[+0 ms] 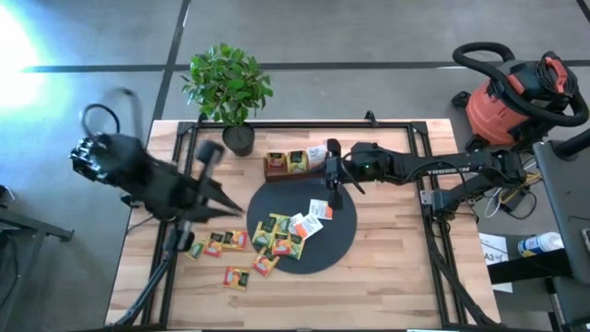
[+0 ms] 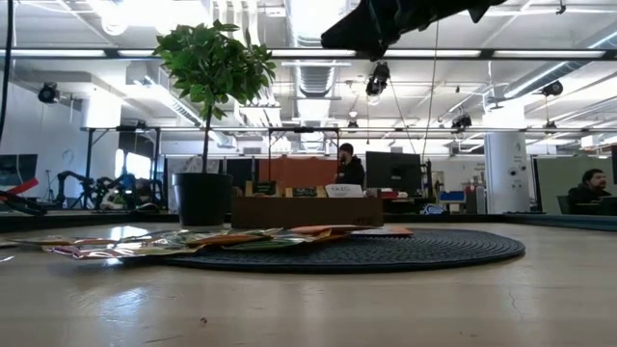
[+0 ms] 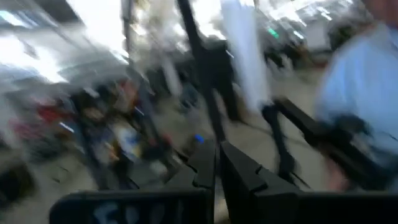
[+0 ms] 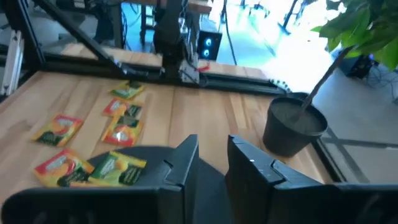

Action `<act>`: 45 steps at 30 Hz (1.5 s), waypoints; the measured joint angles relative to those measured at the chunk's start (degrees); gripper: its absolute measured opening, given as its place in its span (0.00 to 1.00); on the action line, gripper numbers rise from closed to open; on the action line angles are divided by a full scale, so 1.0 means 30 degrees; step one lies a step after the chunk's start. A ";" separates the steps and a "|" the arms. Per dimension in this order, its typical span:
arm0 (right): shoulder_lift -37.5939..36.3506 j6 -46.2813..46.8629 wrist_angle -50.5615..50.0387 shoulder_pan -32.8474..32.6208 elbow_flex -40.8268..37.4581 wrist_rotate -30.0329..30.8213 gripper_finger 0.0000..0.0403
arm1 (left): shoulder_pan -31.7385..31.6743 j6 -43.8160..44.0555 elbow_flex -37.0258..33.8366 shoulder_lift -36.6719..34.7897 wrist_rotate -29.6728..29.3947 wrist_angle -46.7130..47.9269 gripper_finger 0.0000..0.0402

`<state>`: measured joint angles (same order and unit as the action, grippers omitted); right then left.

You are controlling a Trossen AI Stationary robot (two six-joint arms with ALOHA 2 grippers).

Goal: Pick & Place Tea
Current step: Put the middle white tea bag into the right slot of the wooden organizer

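Right gripper [image 1: 334,189]: reaches in from the table's right side and hangs over the back part of the black disc [image 1: 343,242], just in front of the wooden tray [image 1: 274,166]. In the right wrist view its two dark fingers [image 4: 183,163] stand a narrow gap apart, nothing between them, touching nothing.

Left gripper [image 1: 221,198]: blurred, above the table's left half near the disc's left rim. In the left wrist view the fingers [image 3: 205,165] lie nearly together with only a thin slit between; whether they grip anything, cannot tell.

Tea sachets [image 1: 277,235]: small flat squares, green, yellow, orange-red, and white with orange print, lying flat and partly overlapping.
- On the disc's left half: a cluster of about five coloured ones, plus three white ones [image 1: 315,213] toward the centre, one just beside the right gripper.
- On the bare wood off the disc's left rim: about five, in a loose row of three [image 1: 218,243] and two nearer the front edge [image 1: 238,277].
- In the tray: sachets stand upright in the compartments, at least three; exact count unclear.

Low view: the sachets form a low flat heap on the disc's left edge, tray behind them.

Potted plant [image 1: 228,88]: at the back edge of the table, left of the tray.
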<state>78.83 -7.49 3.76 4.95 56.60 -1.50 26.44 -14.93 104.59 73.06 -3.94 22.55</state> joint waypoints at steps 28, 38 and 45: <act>0.0000 0.2669 -0.3677 0.0029 0.0131 0.0058 0.16 | 0.1089 0.5076 -0.6820 0.0632 0.2965 -0.6576 0.00; 0.0000 0.5430 -0.3763 0.0029 0.0131 0.0051 0.16 | 0.1806 0.5098 -0.6826 0.0654 0.2929 -0.6850 0.00; 0.0000 0.6910 -0.3764 0.0029 0.0131 0.0044 0.16 | 0.2305 0.5149 -0.6826 0.0661 0.2623 -0.6869 0.00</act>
<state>78.83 13.24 -7.53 5.04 56.99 -1.37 33.35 0.51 84.12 75.05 3.92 1.94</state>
